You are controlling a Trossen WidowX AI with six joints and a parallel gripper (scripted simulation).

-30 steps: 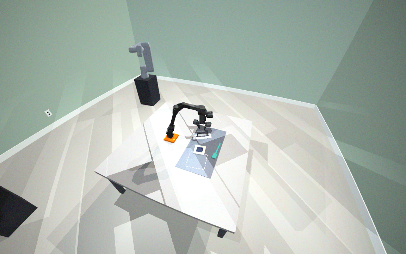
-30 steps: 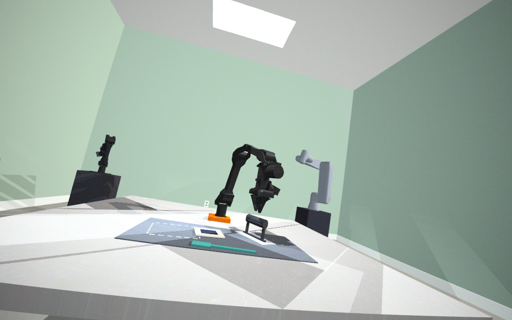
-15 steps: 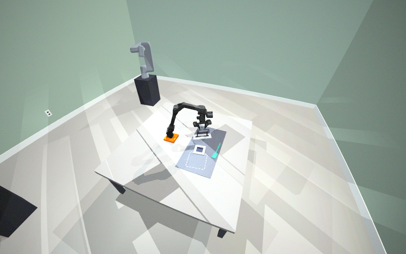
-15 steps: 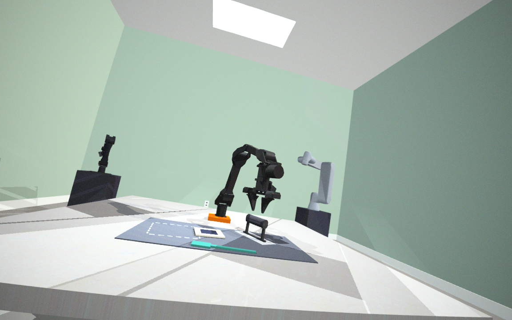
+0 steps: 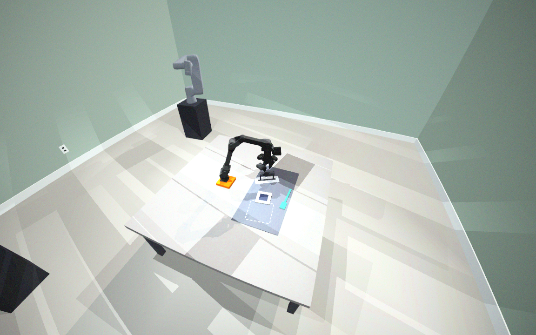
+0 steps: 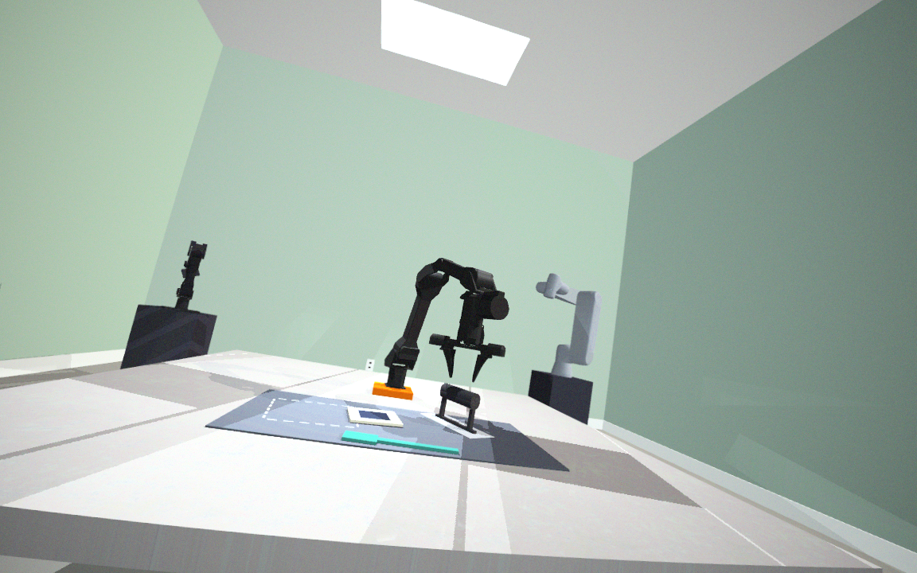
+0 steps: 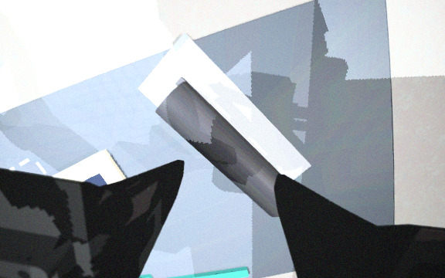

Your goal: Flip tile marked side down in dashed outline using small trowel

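Observation:
My gripper (image 5: 267, 168) (image 6: 463, 379) (image 7: 231, 168) is partly open and empty, pointing down above the trowel's handle. The trowel (image 5: 276, 179) (image 6: 459, 395) (image 7: 222, 135) has a flat white blade and a raised dark bar handle. It stands on the blue-grey mat (image 5: 290, 174) (image 6: 519, 447) (image 7: 354, 174). In the wrist view the handle runs diagonally, its lower right end by the right fingertip. The tile (image 5: 264, 197) (image 6: 374, 415) (image 7: 98, 178) lies flat with its dark blue square up, at the edge of the dashed outline (image 5: 245, 218) toward the trowel. A finger partly hides it in the wrist view.
A teal flat-bladed tool (image 5: 283, 205) (image 6: 360, 437) (image 7: 219, 273) lies along the mat's side, beside the tile. My arm's orange base (image 5: 229, 182) (image 6: 392, 391) stands on the table off the mat. A grey arm (image 5: 197, 77) (image 6: 585, 324) stands on a black pedestal beyond the table.

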